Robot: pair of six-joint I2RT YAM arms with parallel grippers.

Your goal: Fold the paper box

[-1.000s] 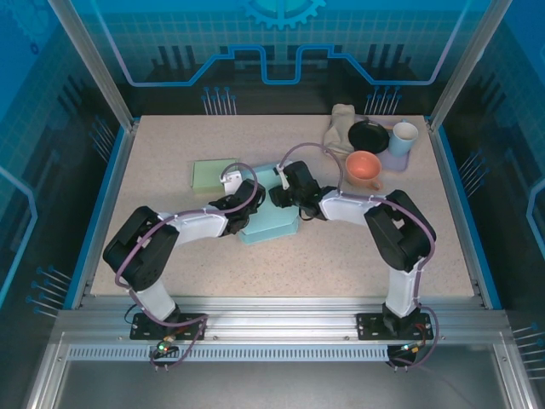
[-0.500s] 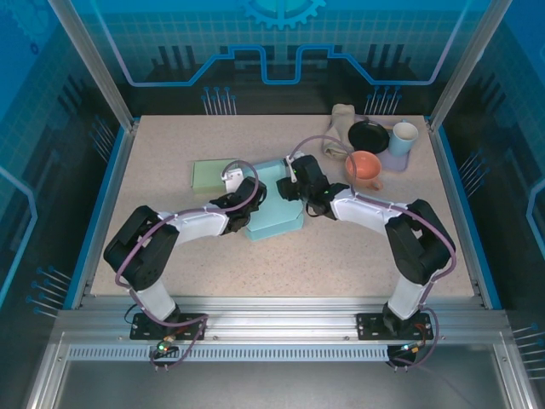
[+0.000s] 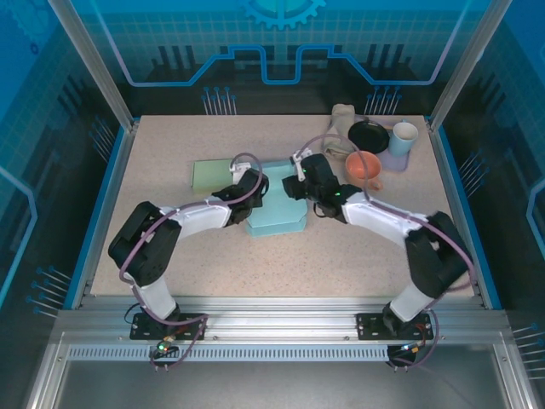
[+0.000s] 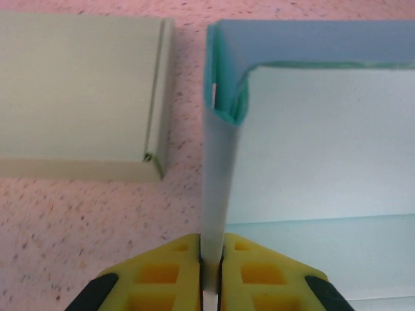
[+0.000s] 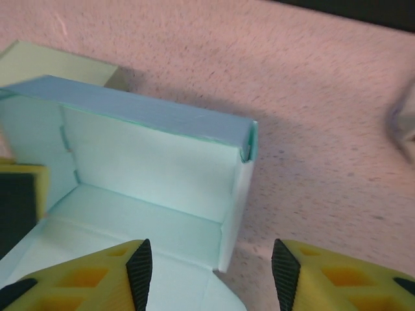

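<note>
Paper box (image 3: 277, 211) at middle of surface (image 3: 341, 256), walls upright. Left hand (image 4: 212, 262) clamped on left wall; flat green piece (image 4: 78, 91) just beside, narrow gap. Right hand (image 5: 213, 262) spread astride right wall, gripping nothing. Orange cup (image 3: 364, 168) near right arm.

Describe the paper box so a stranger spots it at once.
On the speckled table, look between the left gripper and right gripper. The paper box sits there, beside a flat green panel. It alone is pale blue with raised walls.
</note>
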